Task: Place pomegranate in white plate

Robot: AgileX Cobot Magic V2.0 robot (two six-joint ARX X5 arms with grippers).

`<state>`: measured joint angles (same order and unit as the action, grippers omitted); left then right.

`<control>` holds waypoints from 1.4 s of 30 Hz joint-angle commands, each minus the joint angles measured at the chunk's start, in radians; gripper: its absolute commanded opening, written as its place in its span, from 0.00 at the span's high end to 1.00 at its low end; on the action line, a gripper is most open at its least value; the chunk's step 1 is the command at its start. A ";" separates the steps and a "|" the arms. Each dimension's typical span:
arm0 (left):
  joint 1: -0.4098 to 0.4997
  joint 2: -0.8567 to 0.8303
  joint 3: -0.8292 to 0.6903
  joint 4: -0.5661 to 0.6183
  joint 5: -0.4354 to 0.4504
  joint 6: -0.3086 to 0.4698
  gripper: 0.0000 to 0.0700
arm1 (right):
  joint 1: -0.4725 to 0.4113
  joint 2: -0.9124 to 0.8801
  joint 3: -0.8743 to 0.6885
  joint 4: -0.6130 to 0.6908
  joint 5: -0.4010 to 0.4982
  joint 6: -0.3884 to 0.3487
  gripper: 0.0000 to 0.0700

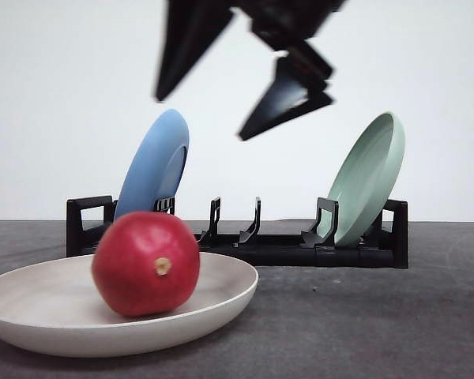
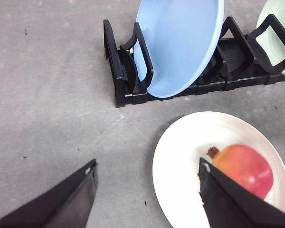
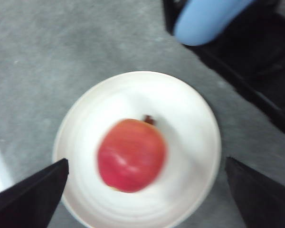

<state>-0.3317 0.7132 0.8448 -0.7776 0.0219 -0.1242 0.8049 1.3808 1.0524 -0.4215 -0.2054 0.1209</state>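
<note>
- The pomegranate [image 1: 146, 263] sits inside the white plate [image 1: 221, 300], a bit off the middle, and the plate rests on the grey bench [image 1: 363, 324].
- The fruit looks round, hard and shiny, so I think it is a little heavy and could slip or roll.
- If a claw had to pick it up, the best place would be across its wide middle, one finger on each side, away from the small tan nub.
- The plate is wide and low, with a raised rim, so the fruit should stay in if it rolls a little.
- The plate holds the fruit and nothing else.
- Behind it stands a black rack [image 1: 261, 245]. A blue plate [image 1: 154, 162] leans in one end and a pale green plate [image 1: 367, 178] leans in the other. The slots between them are bare.
- The right claw [image 3: 147, 199] hangs above the fruit with its fingers spread wide, holding nothing.
- The left claw [image 2: 147, 194] is spread wide too, near the plate's edge, and it holds nothing.
- I think the job looks done.
</note>
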 commanded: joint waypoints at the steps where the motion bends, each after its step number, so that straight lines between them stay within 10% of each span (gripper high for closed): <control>1: -0.002 0.006 0.012 0.008 0.000 0.002 0.44 | -0.019 -0.034 -0.047 0.042 0.004 -0.019 0.07; 29: -0.002 0.006 0.012 0.006 0.000 0.000 0.45 | -0.556 -0.540 -0.467 -0.035 0.068 -0.017 0.13; 35: -0.002 0.005 0.012 0.006 0.002 0.001 0.99 | -0.556 -0.540 -0.467 -0.032 0.066 -0.017 0.83; 42: -0.002 0.005 0.012 0.006 0.004 0.002 0.99 | -0.556 -0.540 -0.467 -0.031 0.068 -0.017 0.99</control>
<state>-0.3313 0.7132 0.8448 -0.7785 0.0242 -0.1244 0.2474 0.8356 0.5823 -0.4622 -0.1383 0.1101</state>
